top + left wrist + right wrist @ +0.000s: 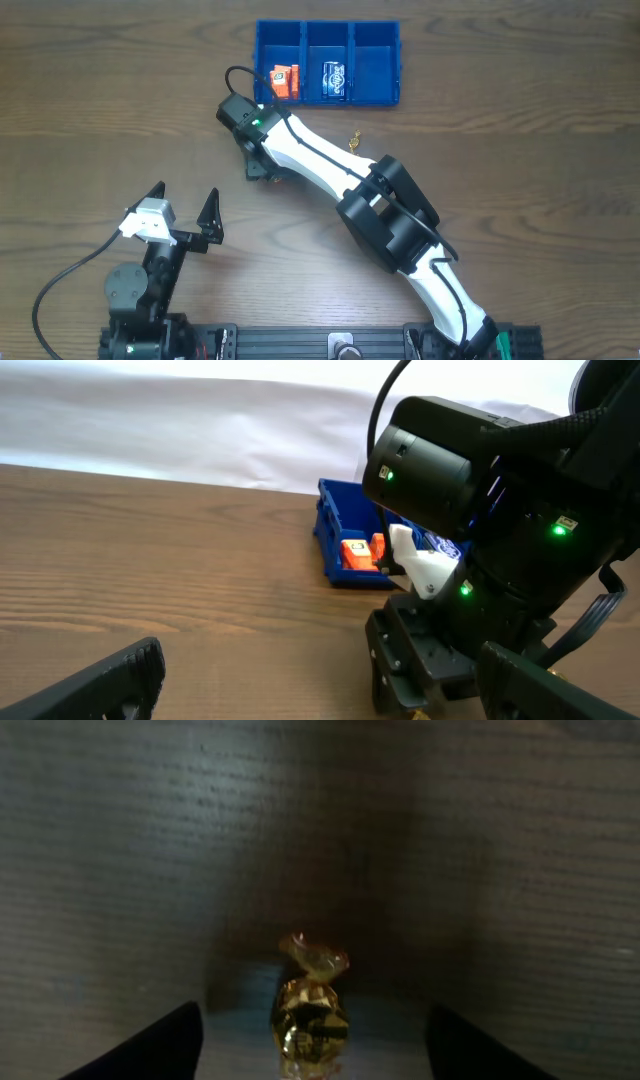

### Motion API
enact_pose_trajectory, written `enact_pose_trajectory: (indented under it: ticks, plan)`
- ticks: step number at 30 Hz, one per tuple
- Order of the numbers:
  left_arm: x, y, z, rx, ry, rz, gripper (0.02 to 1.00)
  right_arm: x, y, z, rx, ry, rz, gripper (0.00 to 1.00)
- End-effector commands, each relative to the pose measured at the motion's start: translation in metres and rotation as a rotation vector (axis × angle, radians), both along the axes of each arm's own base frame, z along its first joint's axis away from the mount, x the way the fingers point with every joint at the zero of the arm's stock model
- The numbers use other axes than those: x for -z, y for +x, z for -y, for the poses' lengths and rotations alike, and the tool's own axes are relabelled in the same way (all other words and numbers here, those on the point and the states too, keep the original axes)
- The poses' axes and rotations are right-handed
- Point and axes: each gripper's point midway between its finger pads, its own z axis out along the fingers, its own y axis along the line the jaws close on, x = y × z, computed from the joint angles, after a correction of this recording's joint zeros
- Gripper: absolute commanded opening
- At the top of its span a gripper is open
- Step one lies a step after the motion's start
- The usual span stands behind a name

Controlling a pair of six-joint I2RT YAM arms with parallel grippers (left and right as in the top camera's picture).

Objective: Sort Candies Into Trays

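Jaws of the left gripper (185,203) are being held wide, idle near its base. Rightward, the right gripper (263,172) is being held low, jaws wide, straddling a gold-wrapped candy (310,1020) on the table. Closure is probably best centred on the candy's body, not its twisted end, before the blue tray (328,103) is approached.

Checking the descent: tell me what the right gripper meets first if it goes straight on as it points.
The candy, lying on the table centred between the open jaws of the right gripper. Depth is unclear, so the jaws may touch the table just as soon.
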Motion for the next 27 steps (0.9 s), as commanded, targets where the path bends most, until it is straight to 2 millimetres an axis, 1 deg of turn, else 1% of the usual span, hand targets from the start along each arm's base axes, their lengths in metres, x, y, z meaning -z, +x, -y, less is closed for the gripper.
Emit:
enact_pose_trajectory:
  ticks: [1,5,6,9,14,21,27]
  plan:
    - [0.017,-0.002,0.005,0.032,-0.008,-0.052,0.998,-0.006,0.007,0.004,0.045,-0.007,0.036,0.667]
    - [0.017,-0.002,0.005,0.032,-0.008,-0.052,0.998,-0.003,0.007,0.005,0.044,-0.012,0.031,0.597]
    - [0.017,-0.002,0.005,0.032,-0.008,-0.051,0.996,-0.003,0.007,0.005,0.045,-0.012,0.032,0.555]
    - [0.017,-0.002,0.005,0.033,-0.007,-0.051,0.996,-0.003,0.007,0.005,0.044,-0.012,0.032,0.474]
    - [0.017,-0.002,0.005,0.032,-0.008,-0.052,0.998,-0.003,0.007,0.005,0.044,-0.012,0.031,0.406]
    - [0.017,-0.002,0.005,0.033,-0.007,-0.051,0.996,0.004,0.006,0.006,0.045,-0.025,0.025,0.386]
    - [0.017,-0.002,0.005,0.032,-0.008,-0.051,0.998,0.004,0.008,0.004,0.045,-0.018,0.032,0.332]
